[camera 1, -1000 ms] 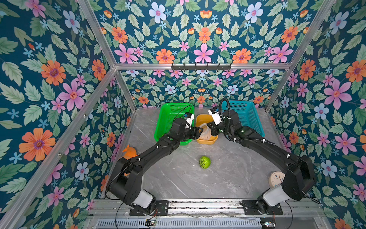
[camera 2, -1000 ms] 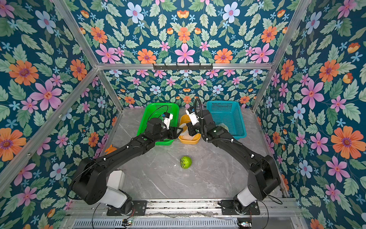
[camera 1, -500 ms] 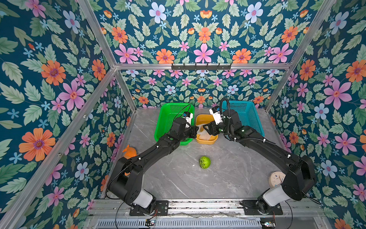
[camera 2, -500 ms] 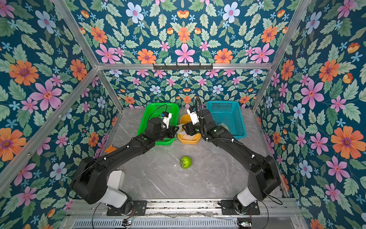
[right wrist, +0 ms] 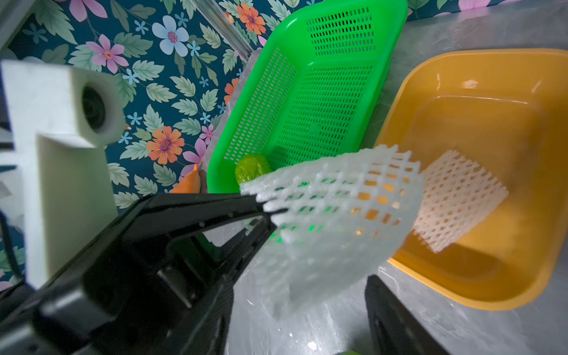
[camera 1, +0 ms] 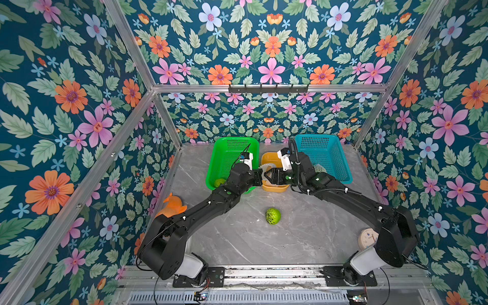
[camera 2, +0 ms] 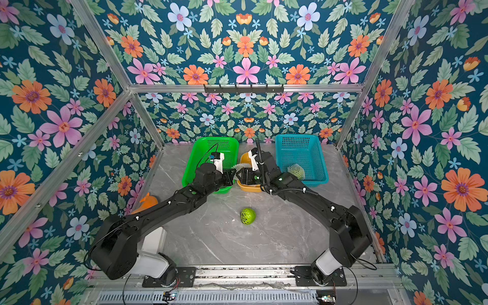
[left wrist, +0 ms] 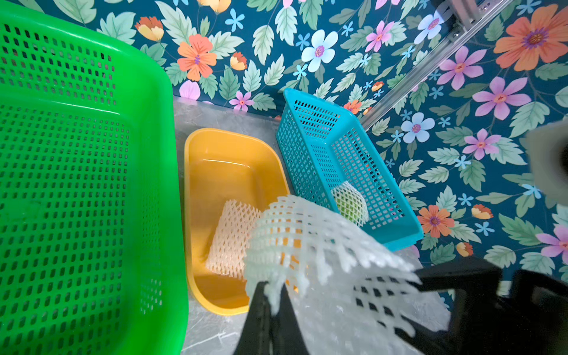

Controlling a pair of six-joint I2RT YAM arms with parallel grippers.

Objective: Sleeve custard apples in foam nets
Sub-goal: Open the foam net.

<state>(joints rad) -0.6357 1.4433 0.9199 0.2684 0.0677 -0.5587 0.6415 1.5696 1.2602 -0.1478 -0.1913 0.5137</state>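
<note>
My left gripper (left wrist: pixel 272 293) is shut on the edge of a whitish foam net (left wrist: pixel 307 233), lifted just in front of the yellow tub (camera 1: pixel 272 158). My right gripper (right wrist: pixel 299 322) faces it, open, and the net (right wrist: pixel 332 199) hangs loosely between its fingers. A second foam net (right wrist: pixel 458 199) lies flat in the tub. One bare custard apple (camera 1: pixel 272 216) sits on the table in front of both arms. Another custard apple (right wrist: pixel 252 167) lies in the green basket's near corner. A sleeved custard apple (camera 2: pixel 296 171) rests in the blue basket (camera 2: pixel 301 155).
The green basket (camera 1: pixel 229 155) stands left of the tub, the blue one to its right, all along the back wall. An orange plush toy (camera 1: pixel 171 206) lies by the left wall. A round cream object (camera 1: pixel 367 237) sits near the right arm's base.
The left gripper has shut on the net's edge. The right gripper, shut on the net a second ago, has opened, and the net has come forward off the tub.
</note>
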